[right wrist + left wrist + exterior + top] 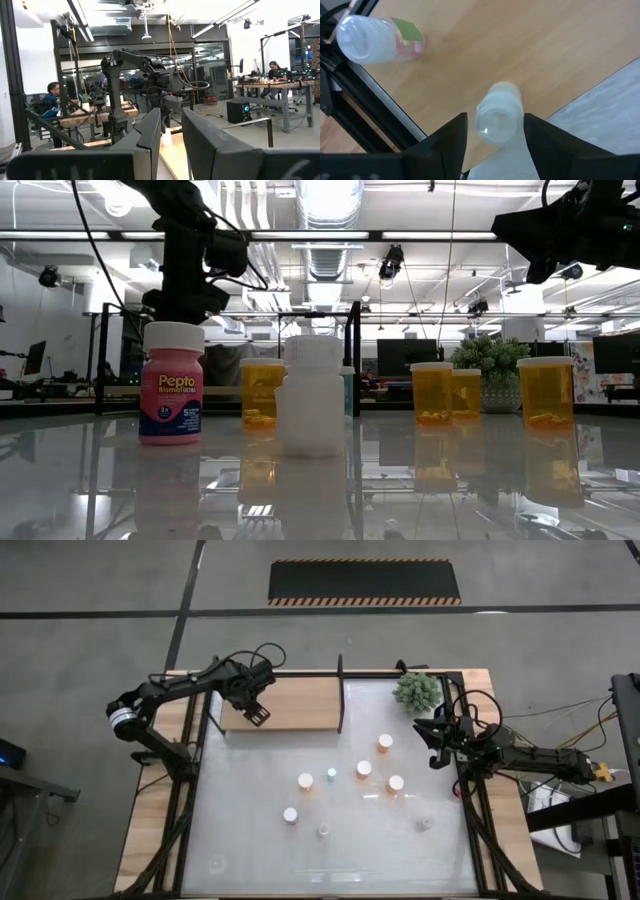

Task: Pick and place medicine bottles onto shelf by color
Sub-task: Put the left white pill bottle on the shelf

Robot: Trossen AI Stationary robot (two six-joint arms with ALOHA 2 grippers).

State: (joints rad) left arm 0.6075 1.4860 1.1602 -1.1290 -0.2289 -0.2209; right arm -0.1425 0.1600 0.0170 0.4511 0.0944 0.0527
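Note:
My left gripper (495, 131) points down over the light wooden shelf (530, 50) at the table's far left and is open. A white medicine bottle (498, 114) stands upright on the shelf between its fingers, with a narrow gap at one finger and the other finger close beside it. A second bottle (374, 36), with a white cap and a pink and green label, stands on the shelf by the black frame bar. Several orange bottles (364, 769) stand on the white tabletop. My right gripper (171, 117) waits at the table's right edge, slightly open with nothing between its fingers.
A spiky green plant (417, 690) stands at the far right. A black bar (341, 695) borders the shelf's right end. In the low view a pink Pepto bottle (171, 385) and a white bottle (311, 395) stand nearest. These two bottles (323, 831) sit toward the near edge.

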